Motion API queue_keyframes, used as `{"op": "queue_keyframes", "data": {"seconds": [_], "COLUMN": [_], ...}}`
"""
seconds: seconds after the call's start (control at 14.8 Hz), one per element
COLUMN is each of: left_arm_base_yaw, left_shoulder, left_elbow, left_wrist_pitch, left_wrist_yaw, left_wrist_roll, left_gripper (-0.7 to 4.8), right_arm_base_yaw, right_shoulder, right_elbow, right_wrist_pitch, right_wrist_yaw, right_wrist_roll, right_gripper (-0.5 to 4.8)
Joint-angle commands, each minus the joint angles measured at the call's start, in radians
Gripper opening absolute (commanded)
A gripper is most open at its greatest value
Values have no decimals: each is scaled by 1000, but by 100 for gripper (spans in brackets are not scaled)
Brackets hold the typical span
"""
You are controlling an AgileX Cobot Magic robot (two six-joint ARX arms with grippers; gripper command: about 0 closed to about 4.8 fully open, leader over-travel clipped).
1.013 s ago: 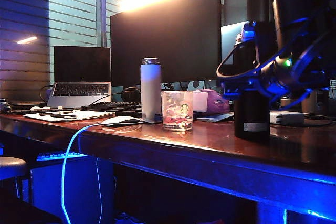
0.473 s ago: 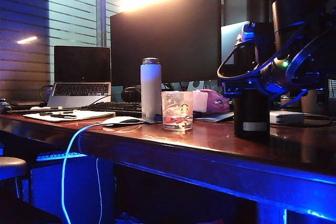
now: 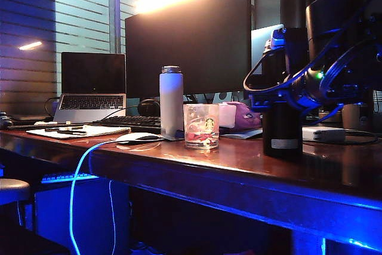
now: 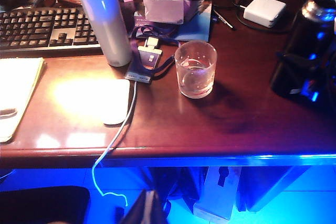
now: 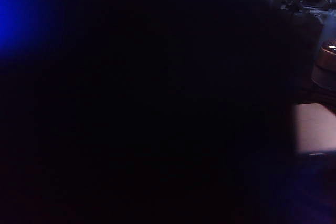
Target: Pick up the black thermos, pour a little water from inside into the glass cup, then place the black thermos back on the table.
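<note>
Right claw [image 3: 280, 97] around black thermos [image 3: 282, 132] mid-body, grip state unclear in dark view. Probably heavy, smooth, slippery; best gripped mid-body. Left claw closed, empty.

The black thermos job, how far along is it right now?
Early stage. Done: the right gripper has reached the black thermos and sits around its body. In hand: the grasp; whether the jaws have closed is unclear, and the thermos stands upright on the table. Left: lifting, pouring into the glass cup, then setting the thermos back down. The left gripper is closed and empty.
</note>
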Motion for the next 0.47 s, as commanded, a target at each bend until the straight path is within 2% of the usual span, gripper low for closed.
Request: {"op": "queue_keyframes", "data": {"seconds": [0.07, 0.47], "left_arm_base_yaw": [-1, -1], "left_shoulder": [-4, -4], "left_elbow": [5, 5], "left_wrist_pitch": [11, 11], "left_wrist_yaw": [4, 4], "left_wrist_roll": [-3, -3], "left_gripper": [-5, -5], "right_arm_base_yaw": [0, 0], "right_shoulder": [-2, -5], "right_elbow": [3, 3], "right_wrist_pitch": [4, 0], "right_wrist_yaw": [8, 15], "right_wrist_roll": [-3, -3], "right_gripper": [10, 10]}}
